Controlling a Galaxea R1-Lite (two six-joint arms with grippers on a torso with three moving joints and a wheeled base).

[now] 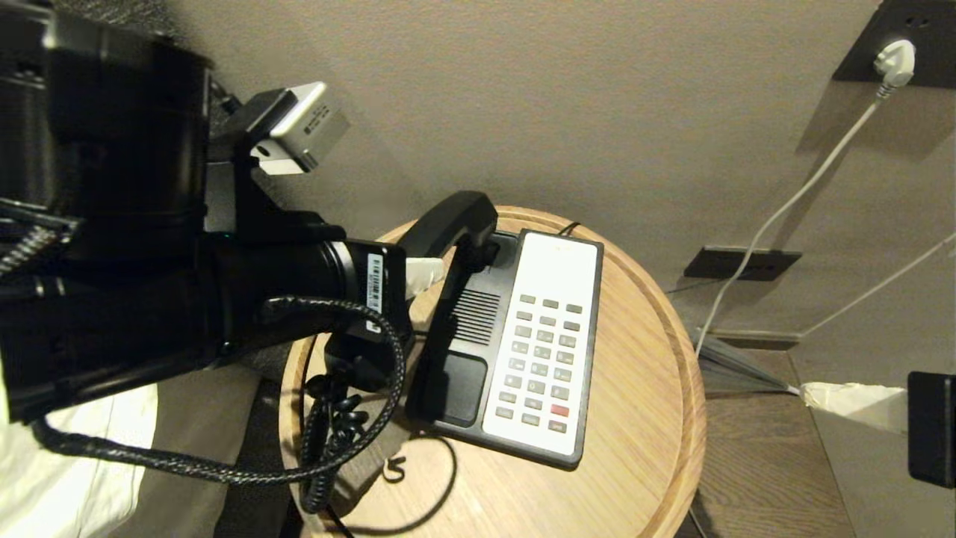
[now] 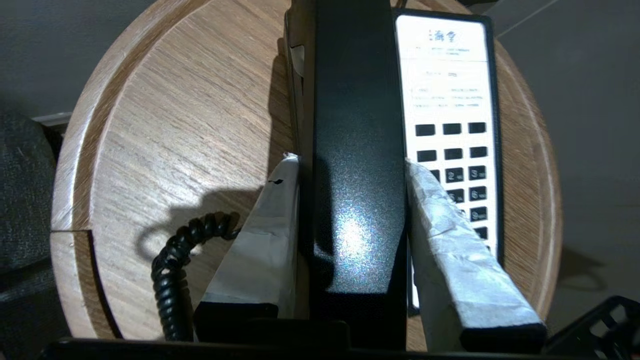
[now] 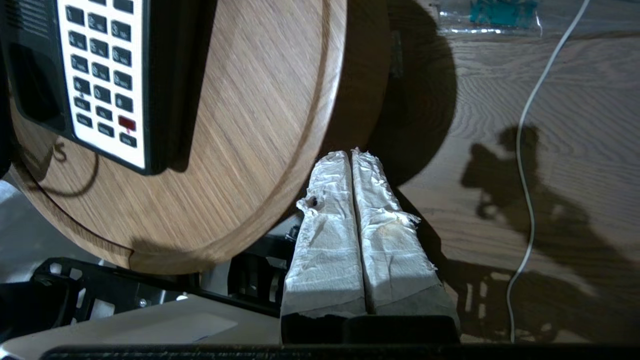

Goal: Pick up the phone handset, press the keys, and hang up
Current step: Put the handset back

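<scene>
I could see writing at the top of the white face of the black-and-white plastic phone base (image 2: 445,75). There were two small dark signs there, then rows of tiny print too small for me to read. Some of the dark square keys (image 2: 465,175) had numbers on them; I could make out a 2, a 3 and a 6. One key (image 1: 559,410) near the low end was red. A white sticker with black bars (image 1: 375,282) sat on my left arm, and I could not read it.

My left gripper (image 2: 352,165) was clamped on the long black plastic phone handset (image 2: 357,150). One white wrapped finger (image 2: 260,240) pressed on each long side of it. The wrap looked soft and crinkled, like paper or cloth. The handset was smooth with a fine grainy shine, and it had a fat rounded end (image 1: 455,220). That end was tipped up and held above the top of the phone base. The lower end went down into my grip. Its long line ran along the phone base, next to the keys, and it sat over the empty black cradle (image 1: 457,385). A black curly cord (image 1: 328,441) hung in loops on the round light wooden table (image 1: 642,448), which had a raised rim.

My right gripper (image 3: 352,155) was off past the table edge, above the wooden floor (image 3: 575,150). Its two white wrapped fingers (image 3: 325,235) were pressed together with nothing between them. A thin white cable (image 3: 525,165) lay on the floor nearby.
</scene>
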